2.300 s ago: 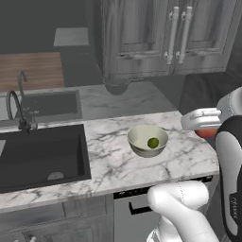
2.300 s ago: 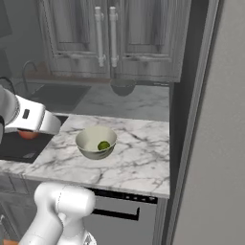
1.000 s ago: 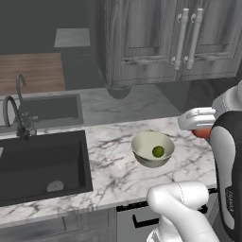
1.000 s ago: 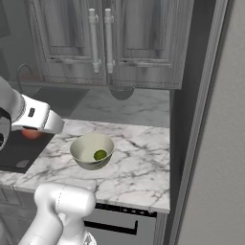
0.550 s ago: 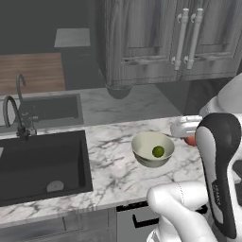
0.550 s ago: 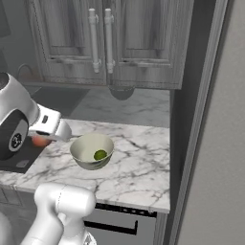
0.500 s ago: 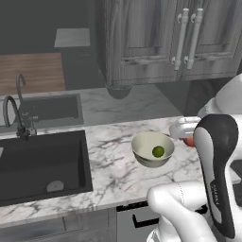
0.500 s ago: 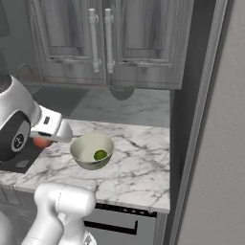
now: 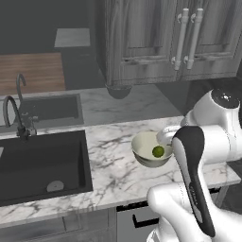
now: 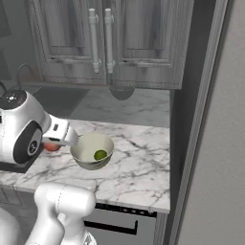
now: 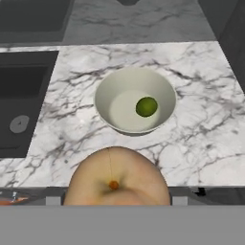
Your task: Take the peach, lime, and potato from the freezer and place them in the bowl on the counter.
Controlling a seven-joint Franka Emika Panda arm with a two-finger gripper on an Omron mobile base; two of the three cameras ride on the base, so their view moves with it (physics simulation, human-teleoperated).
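Short of bowl (image 11: 135, 99) (lime (image 11: 146, 106) inside): pincer-held peach (image 11: 117, 177); no writing.

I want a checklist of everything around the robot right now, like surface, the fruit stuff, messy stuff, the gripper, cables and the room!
Surface: white marble counter with grey veins, a black sink set in it.
Job's things: cream bowl stands on the counter; the lime lies inside it. The peach fills the bottom of the hand view, short of the bowl. Potato: nothing seen.
Clutter: nothing seen.
Gripper: gripper beside the bowl, shut on the peach.
Cables: nothing seen.
Surroundings: dark faucet behind the sink, grey wood-grain cabinets above, tall grey freezer to the right of the counter.
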